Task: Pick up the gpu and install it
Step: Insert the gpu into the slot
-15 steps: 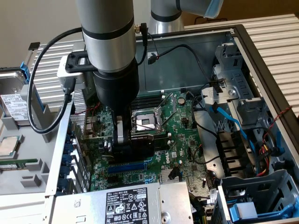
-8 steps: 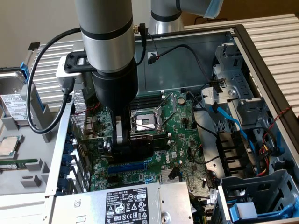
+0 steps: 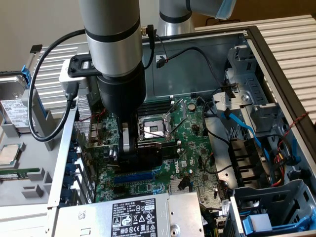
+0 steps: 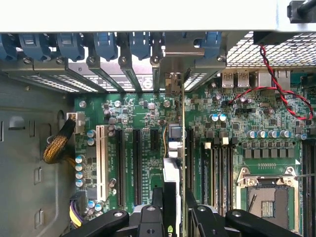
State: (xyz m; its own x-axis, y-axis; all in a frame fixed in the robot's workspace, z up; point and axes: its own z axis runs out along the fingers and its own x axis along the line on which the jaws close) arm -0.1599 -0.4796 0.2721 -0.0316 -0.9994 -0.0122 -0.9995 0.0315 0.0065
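Pale ribbed tabletop (image 3: 291, 29) with parallel slats running roughly across the frame shows at the exterior view's upper right. It shows again at the exterior view's left, in a greyer tone. The right-hand slats catch bright light and read near white. At upper left sits a plain beige surface (image 3: 34, 19), probably a wall, flat and unmarked. A small brown patch (image 3: 203, 20) sits at top right, past the tabletop's far edge. Light is soft and even overall, with faint shadows.
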